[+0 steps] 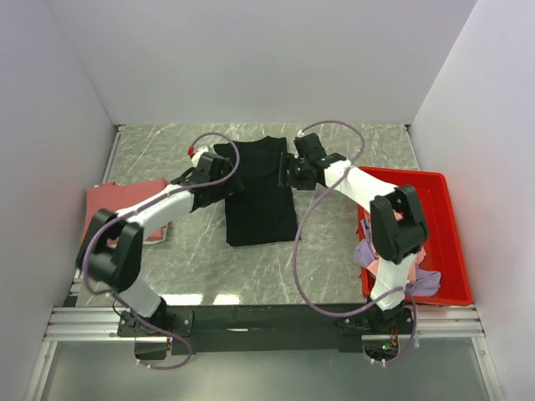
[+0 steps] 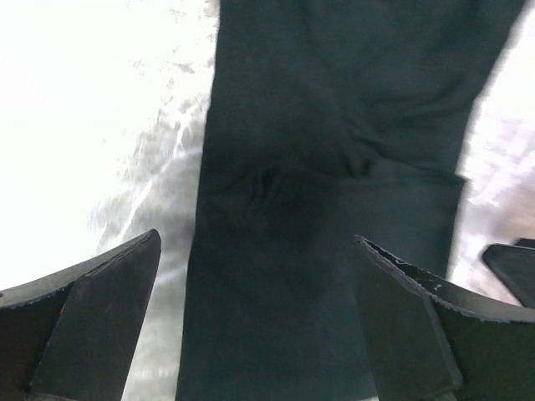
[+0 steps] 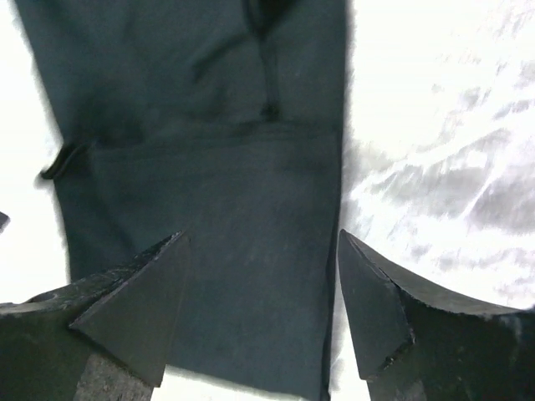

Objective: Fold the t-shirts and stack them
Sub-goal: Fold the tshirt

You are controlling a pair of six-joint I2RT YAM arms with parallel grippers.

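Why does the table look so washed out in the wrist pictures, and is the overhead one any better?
Left wrist view: the table is blown out to near white beside the black shirt, whose creases barely show. Right wrist view: the same glare, shirt dim and soft. Top view: even light, marble veins clear, shirt a flat dark patch.

Tabletop (image 1: 251, 271) lies open before the black t-shirt (image 1: 259, 205); red bin (image 1: 441, 219) blocks right

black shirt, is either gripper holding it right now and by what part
Nothing is held: the left gripper and right gripper both stand open over the black shirt, which lies on the table.
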